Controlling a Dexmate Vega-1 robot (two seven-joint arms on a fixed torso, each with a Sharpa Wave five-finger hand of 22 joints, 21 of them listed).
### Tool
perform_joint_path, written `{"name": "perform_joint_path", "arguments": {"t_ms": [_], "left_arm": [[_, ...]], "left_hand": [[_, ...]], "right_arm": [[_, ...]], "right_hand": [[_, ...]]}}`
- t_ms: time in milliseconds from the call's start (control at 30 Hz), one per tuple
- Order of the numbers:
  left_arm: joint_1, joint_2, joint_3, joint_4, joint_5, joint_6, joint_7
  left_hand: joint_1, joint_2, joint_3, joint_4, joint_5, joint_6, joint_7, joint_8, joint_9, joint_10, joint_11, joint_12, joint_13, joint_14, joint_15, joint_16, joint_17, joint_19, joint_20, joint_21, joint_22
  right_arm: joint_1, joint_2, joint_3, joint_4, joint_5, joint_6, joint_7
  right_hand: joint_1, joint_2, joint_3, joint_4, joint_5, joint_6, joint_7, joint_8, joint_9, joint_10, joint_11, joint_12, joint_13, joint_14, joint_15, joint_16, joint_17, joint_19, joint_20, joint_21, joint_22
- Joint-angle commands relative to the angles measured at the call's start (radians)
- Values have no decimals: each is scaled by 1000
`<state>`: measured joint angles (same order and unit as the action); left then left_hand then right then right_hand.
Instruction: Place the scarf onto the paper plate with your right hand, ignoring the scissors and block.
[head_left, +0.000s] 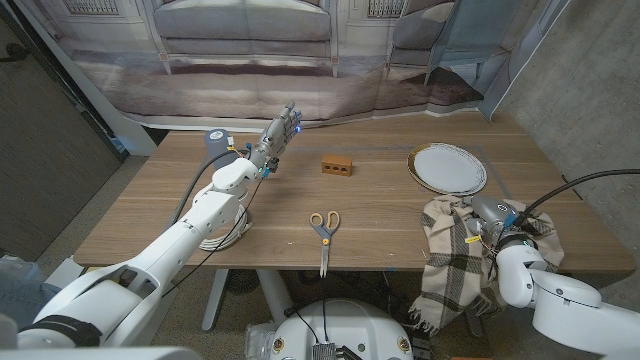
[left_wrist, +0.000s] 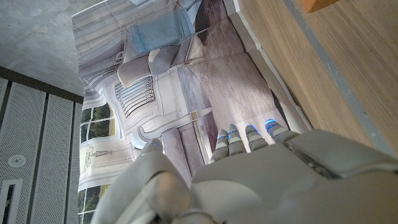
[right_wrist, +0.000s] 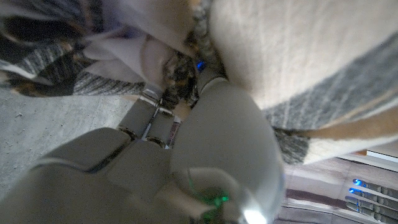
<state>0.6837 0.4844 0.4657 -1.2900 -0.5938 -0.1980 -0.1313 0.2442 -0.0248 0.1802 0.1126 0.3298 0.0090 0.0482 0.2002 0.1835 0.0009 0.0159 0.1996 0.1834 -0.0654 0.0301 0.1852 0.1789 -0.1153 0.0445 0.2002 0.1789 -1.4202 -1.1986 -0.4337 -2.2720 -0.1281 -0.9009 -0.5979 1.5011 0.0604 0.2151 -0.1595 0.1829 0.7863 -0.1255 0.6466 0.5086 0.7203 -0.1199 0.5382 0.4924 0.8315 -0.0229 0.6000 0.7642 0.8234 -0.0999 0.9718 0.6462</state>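
The left arm stretches from the lower left out over the wooden counter, its grey left robot hand raised with fingers straight, apart and holding nothing. The right arm comes in at the lower right; the right robot hand has its fingers buried in the plaid cream-and-grey scarf, gripping it.
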Motion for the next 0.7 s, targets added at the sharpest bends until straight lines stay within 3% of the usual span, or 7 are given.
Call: {"name": "perform_joint_path", "arguments": {"t_ms": [33, 200, 700], "left_arm": [[-4, -4, 4, 8, 0, 1, -2], [-7, -9, 5, 20, -3, -3, -10], [-8, -7, 4, 23, -3, -10, -17]], "left_hand": [[4, 10, -3, -1, 5, 9, 3, -2, 3, 6, -3, 5, 6, 3, 4, 4, 6, -5, 4, 3, 4], [5, 11, -4, -1, 5, 11, 3, -2, 3, 5, -3, 5, 6, 4, 3, 5, 6, -4, 3, 3, 4], [6, 13, -6, -1, 5, 11, 3, -2, 3, 4, -3, 4, 6, 3, 3, 4, 5, -4, 3, 3, 4]], "right_arm": [[-55, 30, 64, -7, -19, 11, -54], [-80, 46, 95, -19, -19, 3, -65], [-143, 63, 179, -78, -39, -43, -69]], "right_hand": [[56, 48, 1, 5, 11, 10, 1, 9, 8, 15, -4, 10, 14, 92, -208, 9, 9, -8, -128, 13, 8], [58, 56, 1, 10, 14, 19, -5, 7, -1, 85, -11, 39, 37, 104, -205, 16, 27, -17, -130, 32, 18], [57, 63, 1, 14, 16, 32, -7, 16, 3, 125, -11, 55, 66, 121, -202, 23, 49, -19, -132, 55, 26]]}}
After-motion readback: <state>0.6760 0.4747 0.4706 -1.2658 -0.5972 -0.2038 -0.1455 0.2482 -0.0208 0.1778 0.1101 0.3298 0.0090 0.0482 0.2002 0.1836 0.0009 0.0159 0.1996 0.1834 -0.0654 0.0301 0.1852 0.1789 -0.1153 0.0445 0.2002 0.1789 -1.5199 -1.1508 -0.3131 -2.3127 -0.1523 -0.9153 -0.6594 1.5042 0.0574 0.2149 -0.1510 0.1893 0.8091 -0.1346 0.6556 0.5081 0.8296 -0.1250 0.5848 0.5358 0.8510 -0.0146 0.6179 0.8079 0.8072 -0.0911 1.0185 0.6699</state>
